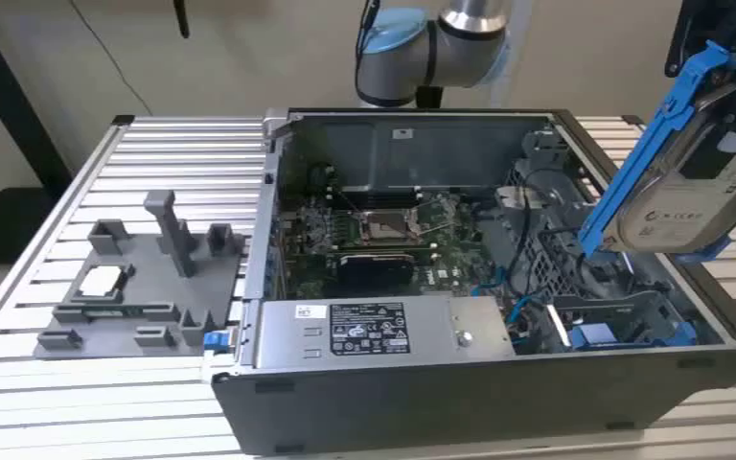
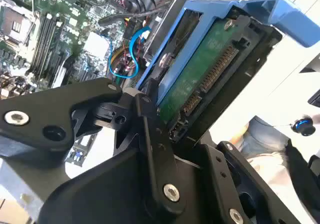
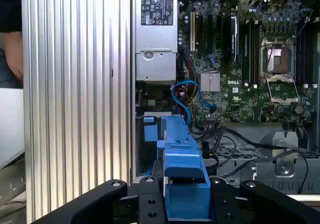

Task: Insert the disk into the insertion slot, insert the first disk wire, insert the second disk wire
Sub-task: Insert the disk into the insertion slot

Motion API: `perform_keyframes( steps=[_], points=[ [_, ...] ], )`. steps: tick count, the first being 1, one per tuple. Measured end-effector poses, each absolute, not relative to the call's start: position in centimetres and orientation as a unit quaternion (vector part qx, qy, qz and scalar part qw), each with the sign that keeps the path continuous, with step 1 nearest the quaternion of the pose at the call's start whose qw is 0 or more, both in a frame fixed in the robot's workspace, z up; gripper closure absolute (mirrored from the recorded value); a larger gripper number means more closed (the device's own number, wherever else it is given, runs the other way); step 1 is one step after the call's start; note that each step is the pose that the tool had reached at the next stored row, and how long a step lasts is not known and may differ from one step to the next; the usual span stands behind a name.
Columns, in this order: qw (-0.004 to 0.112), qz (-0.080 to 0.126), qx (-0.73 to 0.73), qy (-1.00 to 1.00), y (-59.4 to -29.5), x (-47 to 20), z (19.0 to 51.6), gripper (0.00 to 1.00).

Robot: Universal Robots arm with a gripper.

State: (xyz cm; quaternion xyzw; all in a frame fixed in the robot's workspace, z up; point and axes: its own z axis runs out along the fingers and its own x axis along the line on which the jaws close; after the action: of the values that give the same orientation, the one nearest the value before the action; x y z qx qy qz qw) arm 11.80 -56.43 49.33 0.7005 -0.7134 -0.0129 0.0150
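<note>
Fingers [image 2: 150,129] clenched on the disk [image 1: 685,196], I hold it tilted, well above the PC case [image 1: 471,402]. Below my grip lies the insertion slot [image 1: 617,309], beside the other blue carrier [image 1: 594,335]; entering cleanly will need the frame squared to it, clear of the blue cables [image 3: 187,97].

Colour record: disk and surroundings.
Black gripper [image 3: 182,204]; in it, silver-grey disk [image 1: 694,192], white label, green circuit board, bright blue carrier frame [image 1: 681,101]. Below it: green motherboard [image 1: 381,235], silver power-supply box [image 1: 381,331] with black-and-white label, dark grey case [image 1: 471,402], ribbed silver table [image 1: 150,153].
</note>
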Motion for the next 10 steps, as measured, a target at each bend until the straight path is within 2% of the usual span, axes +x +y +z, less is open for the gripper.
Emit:
perform_keyframes(
  steps=[10],
  points=[
    [0.015, -0.013, 0.701, -0.713, -56.41, 11.8, 49.01, 0.67]
  ],
)
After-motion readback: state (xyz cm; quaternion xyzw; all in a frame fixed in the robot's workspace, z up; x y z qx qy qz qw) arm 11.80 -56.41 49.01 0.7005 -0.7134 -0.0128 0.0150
